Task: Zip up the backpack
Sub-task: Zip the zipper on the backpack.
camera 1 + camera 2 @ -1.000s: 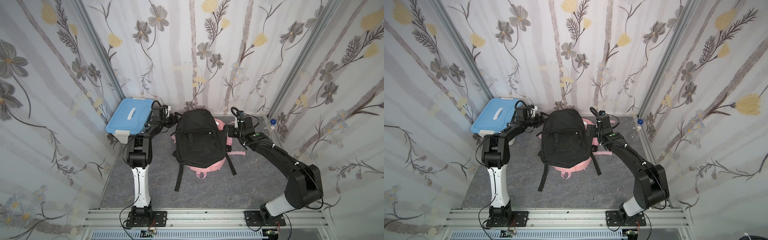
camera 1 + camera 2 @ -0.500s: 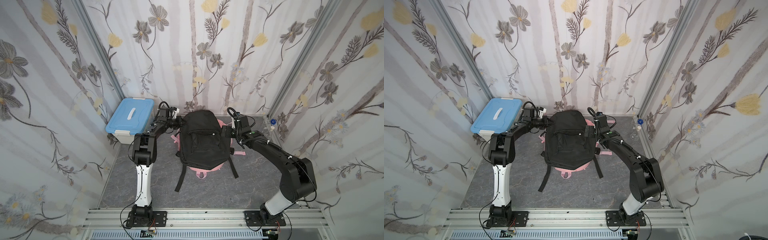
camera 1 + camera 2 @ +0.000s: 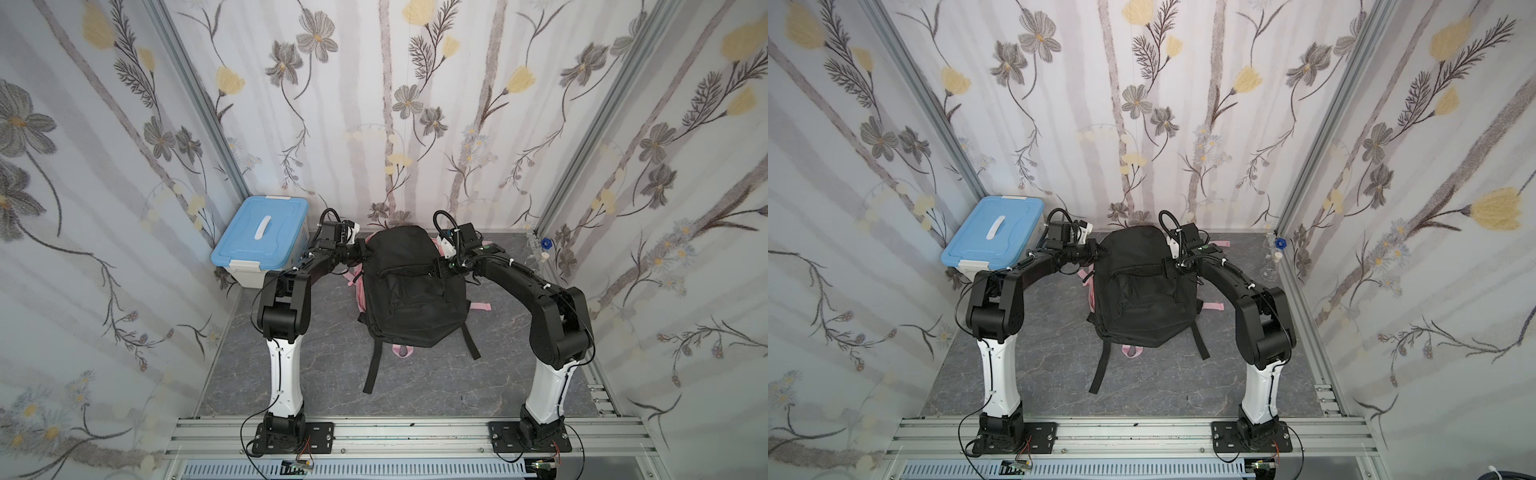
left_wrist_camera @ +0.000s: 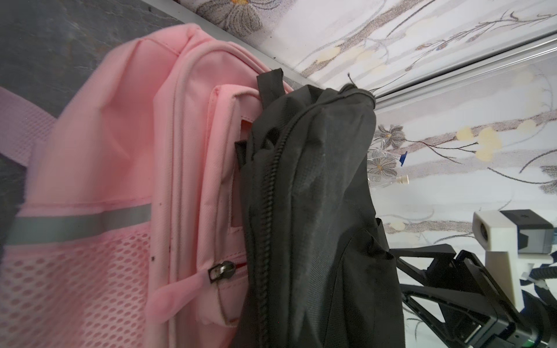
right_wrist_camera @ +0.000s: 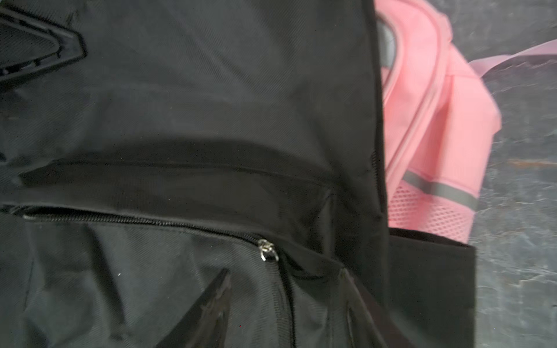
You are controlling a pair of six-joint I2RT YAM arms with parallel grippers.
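The pink fabric backpack [image 4: 120, 150] with silver strips lay flat near the middle of the grey table [image 3: 291, 374]. It was mostly hidden under a plain black cloth backpack [image 3: 411, 291], and only pink bits peeked out around the edges. I think the black one was the one I had to zip, so both claws were on it. The left claw [image 3: 360, 252] sat at its 10 o'clock edge, squeezed closed, though I couldn't see on what. The right claw [image 5: 283, 272] sat at 2 o'clock, jaws apart over the black cloth.
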